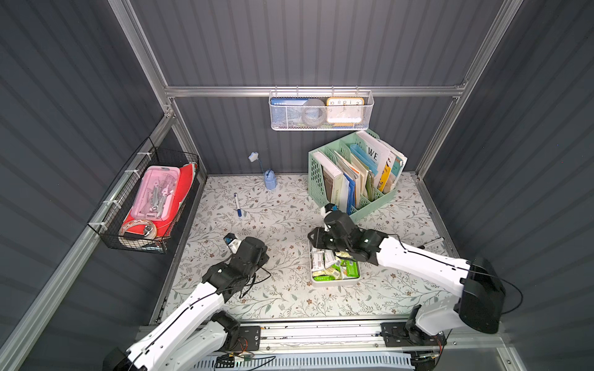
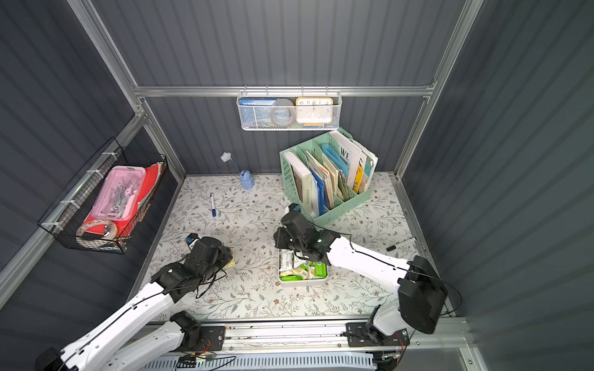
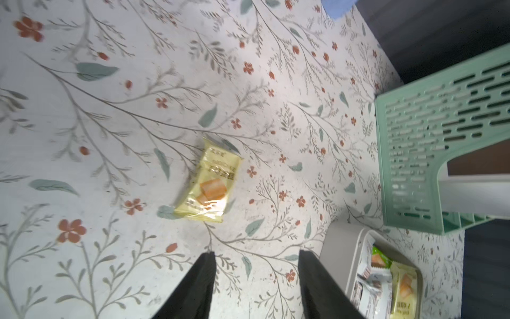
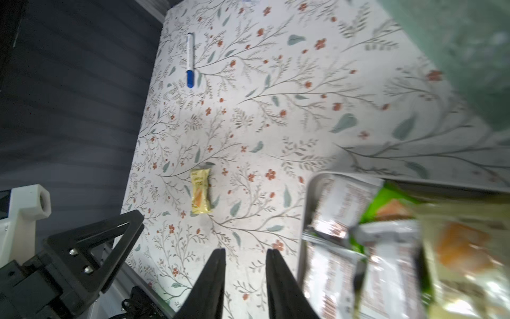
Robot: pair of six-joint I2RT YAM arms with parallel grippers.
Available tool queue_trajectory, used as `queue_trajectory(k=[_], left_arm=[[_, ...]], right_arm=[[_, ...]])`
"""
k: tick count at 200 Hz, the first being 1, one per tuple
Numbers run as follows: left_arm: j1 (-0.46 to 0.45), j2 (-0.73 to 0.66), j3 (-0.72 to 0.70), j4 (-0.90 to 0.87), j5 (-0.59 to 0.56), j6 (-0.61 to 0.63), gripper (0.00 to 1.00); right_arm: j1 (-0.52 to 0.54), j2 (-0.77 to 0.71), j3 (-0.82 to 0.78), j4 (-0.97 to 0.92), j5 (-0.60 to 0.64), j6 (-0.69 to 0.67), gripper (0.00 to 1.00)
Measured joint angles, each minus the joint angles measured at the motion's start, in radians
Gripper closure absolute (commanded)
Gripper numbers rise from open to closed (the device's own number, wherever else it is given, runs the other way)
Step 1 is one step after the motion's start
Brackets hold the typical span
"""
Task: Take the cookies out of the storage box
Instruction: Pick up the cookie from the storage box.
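Observation:
The storage box (image 1: 334,283) is a shallow white tray on the floral table, right of centre, and its rim shows in the right wrist view (image 4: 311,182). Cookies (image 1: 334,265) in green, pale yellow and white-silver wrappers fill it (image 4: 386,248). One pale yellow cookie (image 3: 209,182) lies alone on the table to the left of the box (image 4: 201,193). My left gripper (image 3: 256,252) hangs open just short of that packet, holding nothing. My right gripper (image 4: 245,250) is over the table beside the box's far left corner, its jaws slightly apart with nothing between them.
A mint-green file organizer (image 1: 353,180) with books stands just behind the box. A blue-capped white marker (image 1: 238,205) lies at the far left and a black pen (image 1: 430,242) at the right edge. A white mesh basket (image 1: 321,110) hangs on the back wall and a black wire basket (image 1: 144,199) on the left wall.

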Motion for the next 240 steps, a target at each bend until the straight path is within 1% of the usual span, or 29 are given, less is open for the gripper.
queue_trajectory(k=[15,32,61,87,119,157,189,240], left_arm=[[-0.088,0.097,0.050,0.027,-0.019,0.003,0.48],[-0.153,0.205,0.103,0.084,-0.017,0.003,0.49],[-0.175,0.332,0.106,0.214,0.021,-0.005,0.51],[-0.176,0.392,0.066,0.323,0.076,-0.026,0.51],[-0.176,0.424,0.024,0.435,0.141,-0.044,0.51],[-0.176,0.425,-0.010,0.521,0.201,-0.054,0.50],[-0.176,0.425,-0.024,0.550,0.227,-0.062,0.50],[-0.176,0.411,-0.032,0.558,0.225,-0.076,0.50]], right_arm=[[-0.052,-0.061,-0.063,-0.017,-0.021,-0.003,0.67],[-0.097,-0.084,-0.103,-0.029,-0.065,-0.008,0.65],[-0.109,-0.051,-0.134,-0.033,-0.180,-0.016,0.62],[-0.109,0.019,-0.150,-0.002,-0.290,-0.016,0.60],[-0.110,0.082,-0.187,0.046,-0.356,-0.005,0.56],[-0.114,0.103,-0.191,0.069,-0.360,-0.002,0.55],[-0.114,0.130,-0.191,0.084,-0.359,-0.002,0.55],[-0.114,0.178,-0.191,0.107,-0.364,-0.002,0.56]])
